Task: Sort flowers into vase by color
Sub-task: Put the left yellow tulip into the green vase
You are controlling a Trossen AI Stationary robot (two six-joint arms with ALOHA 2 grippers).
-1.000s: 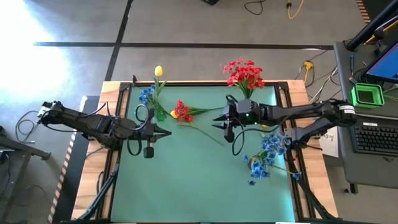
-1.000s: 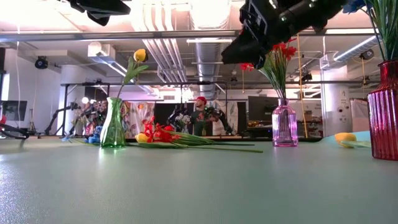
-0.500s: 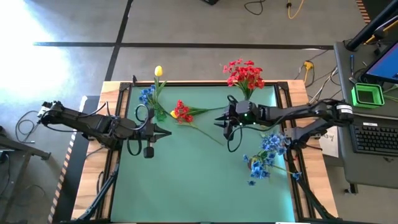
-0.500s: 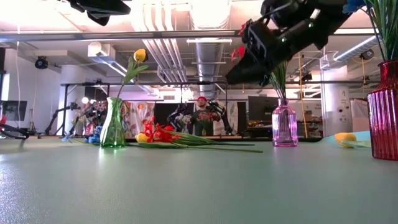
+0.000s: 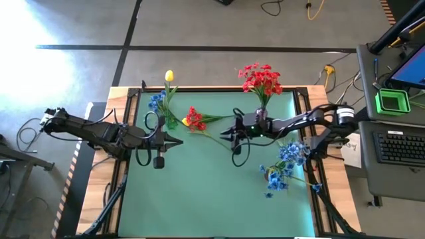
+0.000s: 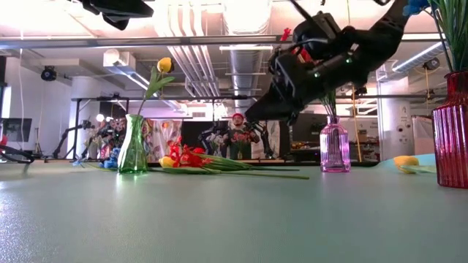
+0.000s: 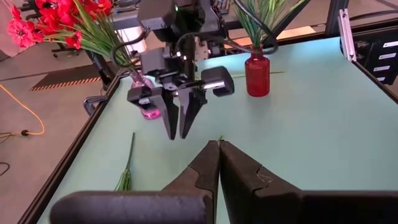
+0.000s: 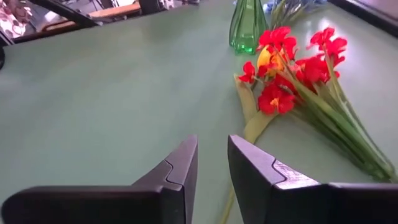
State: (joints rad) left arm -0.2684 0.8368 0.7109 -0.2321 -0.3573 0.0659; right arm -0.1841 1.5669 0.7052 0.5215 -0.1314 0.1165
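the loose flowers (image 5: 197,121), red blooms w/ one yellow head among them, lie flat on the green surface (image 5: 199,192) just beside the green vase (image 5: 170,122); their long stems run toward the middle. more reds stand in the pink vase (image 5: 261,106) at the far edge, blues in the red vase (image 7: 257,74) near the right edge. the right hand (image 5: 234,135) hangs low over the stem ends, fingers (image 8: 249,168) narrowly apart, pinching nothing yet. the left hand (image 5: 174,141) waits near the green vase, pressed together. risk: the thin stem may slip out or several stems come up together, bc they lie in a bunch. vs. 1 s ago, the right hand is lower, closer to the flowers, and its gap is narrower.
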